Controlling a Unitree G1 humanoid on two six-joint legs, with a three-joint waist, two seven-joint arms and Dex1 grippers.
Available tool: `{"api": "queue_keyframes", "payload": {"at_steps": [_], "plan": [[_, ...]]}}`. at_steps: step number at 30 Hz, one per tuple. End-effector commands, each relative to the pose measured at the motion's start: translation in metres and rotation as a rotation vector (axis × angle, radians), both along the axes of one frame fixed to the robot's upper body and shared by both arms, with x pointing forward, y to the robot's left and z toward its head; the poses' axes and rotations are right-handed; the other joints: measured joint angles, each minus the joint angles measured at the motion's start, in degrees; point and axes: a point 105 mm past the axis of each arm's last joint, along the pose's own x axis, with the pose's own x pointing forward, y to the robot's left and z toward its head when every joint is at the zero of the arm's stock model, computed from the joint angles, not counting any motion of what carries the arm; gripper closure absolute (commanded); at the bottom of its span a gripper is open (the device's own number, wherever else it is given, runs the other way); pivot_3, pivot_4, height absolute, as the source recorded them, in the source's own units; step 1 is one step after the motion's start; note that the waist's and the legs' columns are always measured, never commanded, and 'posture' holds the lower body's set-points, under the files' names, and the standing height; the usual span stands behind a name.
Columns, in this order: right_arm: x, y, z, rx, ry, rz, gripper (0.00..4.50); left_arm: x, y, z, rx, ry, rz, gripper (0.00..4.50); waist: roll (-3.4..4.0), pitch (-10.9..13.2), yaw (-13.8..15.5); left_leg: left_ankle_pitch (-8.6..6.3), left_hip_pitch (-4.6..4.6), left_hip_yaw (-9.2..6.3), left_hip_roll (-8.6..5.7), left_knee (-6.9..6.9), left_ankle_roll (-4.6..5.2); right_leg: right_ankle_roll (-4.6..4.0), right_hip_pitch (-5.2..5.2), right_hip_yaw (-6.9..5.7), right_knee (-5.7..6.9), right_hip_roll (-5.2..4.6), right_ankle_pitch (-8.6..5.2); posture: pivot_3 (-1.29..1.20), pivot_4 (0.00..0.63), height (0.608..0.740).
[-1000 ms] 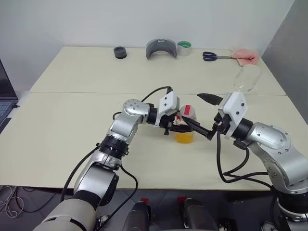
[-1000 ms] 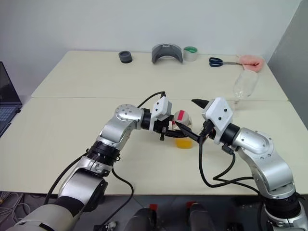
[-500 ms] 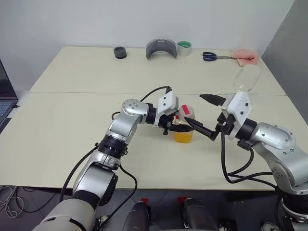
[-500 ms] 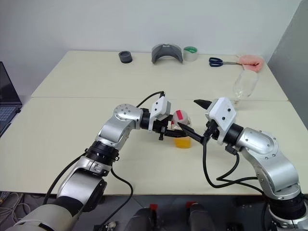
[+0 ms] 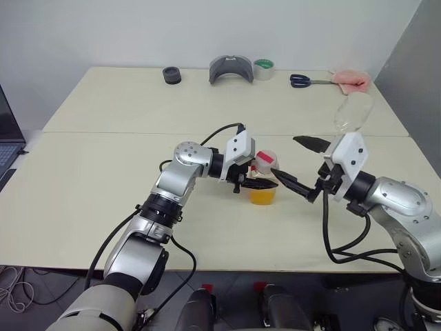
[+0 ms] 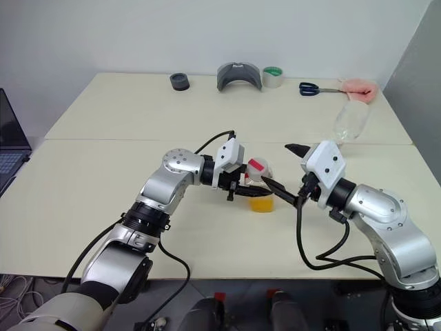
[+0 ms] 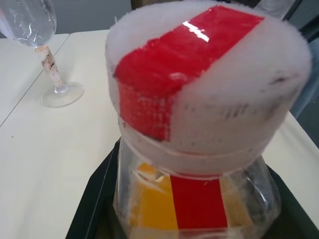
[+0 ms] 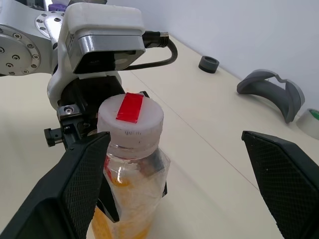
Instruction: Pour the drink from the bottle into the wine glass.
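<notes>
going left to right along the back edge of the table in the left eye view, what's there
black ring → grey curved piece → green tape roll → scissors → pink cloth

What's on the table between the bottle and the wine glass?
Bare tabletop lies between the bottle and the wine glass, as the left wrist view shows.

The left gripper [image 5: 258, 183] covers the middle of the bottle [image 8: 128, 169], so how its fingers sit against the bottle's sides is hidden. In the left wrist view the wine glass [image 7: 39, 52] is cut off at the bowl (rim out of frame), and the bottle's base runs off the edge.
</notes>
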Motion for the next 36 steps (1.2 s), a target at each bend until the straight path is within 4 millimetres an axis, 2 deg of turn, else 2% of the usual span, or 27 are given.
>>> {"api": "queue_keyframes", "payload": {"at_steps": [1,36], "plan": [[-0.0029,-0.0033,0.0115,0.003,-0.05,-0.007,0.0,-0.0022,-0.004,0.0143,-0.019,-0.058,-0.03,2.63,0.0,0.0,0.0,0.0,0.0,0.0,0.0,0.0,0.0,0.0,0.0,0.0,0.0,0.0,0.0,0.0,0.15,0.74],[-0.0001,-0.0115,0.0104,-0.011,-0.051,-0.034,0.0,-0.0039,-0.003,0.0128,-0.017,-0.052,-0.031,2.63,0.0,0.0,0.0,0.0,0.0,0.01,0.0,0.0,0.0,0.0,0.0,0.0,0.0,0.0,0.0,0.0,0.15,0.74]]}}
